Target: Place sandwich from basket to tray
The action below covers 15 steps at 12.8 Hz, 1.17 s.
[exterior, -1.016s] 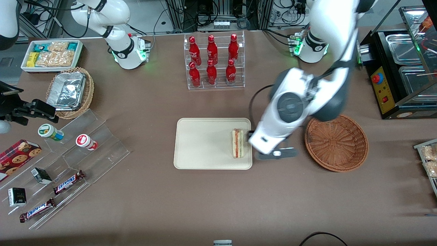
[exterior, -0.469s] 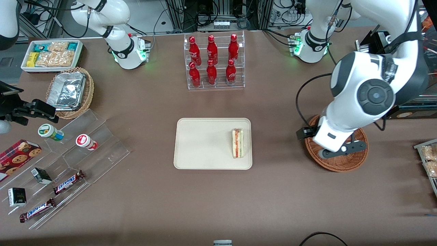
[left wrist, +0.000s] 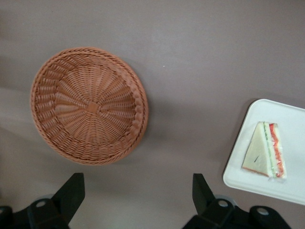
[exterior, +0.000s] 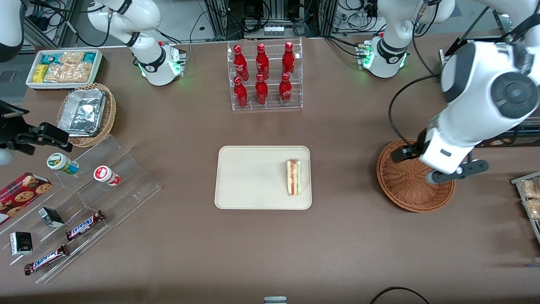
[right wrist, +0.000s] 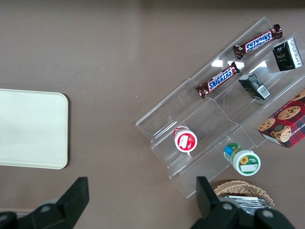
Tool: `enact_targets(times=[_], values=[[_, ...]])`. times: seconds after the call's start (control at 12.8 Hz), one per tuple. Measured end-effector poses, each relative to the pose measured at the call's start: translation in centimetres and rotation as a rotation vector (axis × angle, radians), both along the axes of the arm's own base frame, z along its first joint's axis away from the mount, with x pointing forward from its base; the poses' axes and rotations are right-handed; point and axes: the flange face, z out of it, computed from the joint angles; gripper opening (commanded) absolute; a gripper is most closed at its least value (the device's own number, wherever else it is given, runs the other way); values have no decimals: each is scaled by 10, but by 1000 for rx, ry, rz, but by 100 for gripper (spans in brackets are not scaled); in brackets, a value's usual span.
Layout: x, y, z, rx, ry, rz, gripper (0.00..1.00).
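- The flat cream-beige rectangular tray (exterior: 253,177) with rounded corners and a low rim lies on the brown desk (exterior: 270,245), nearer the front camera than the clear rack of red bottles (exterior: 265,76).
- The small triangular wedge sandwich (exterior: 294,177) of pale bread, with red and green filling along its cut edge, stands cut edge up on the tray, at the tray's end toward the working arm, close to the rim and well apart from the basket.
- The round reddish-brown woven wicker basket (exterior: 405,185) sits on the desk toward the working arm's end, with nothing in it (left wrist: 89,106).
- The left arm's pincer (left wrist: 136,196) hangs above the basket, its two black fingers (left wrist: 70,194) spread wide apart and holding nothing.
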Motion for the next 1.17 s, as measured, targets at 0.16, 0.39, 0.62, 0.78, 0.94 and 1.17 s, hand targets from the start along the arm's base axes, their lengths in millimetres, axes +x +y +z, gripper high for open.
enact_targets(times=[0.16,0.39,0.62,0.78,0.94,1.17], values=[[-7,26,13,-10,-8,-24,100],[-16,65,31,-23,-3,-50,100],[-28,91,51,-33,-5,-73,100],[-36,88,63,-34,-20,-80,100],[-44,85,72,-34,-32,-86,100],[-46,85,74,-30,-31,-88,100]])
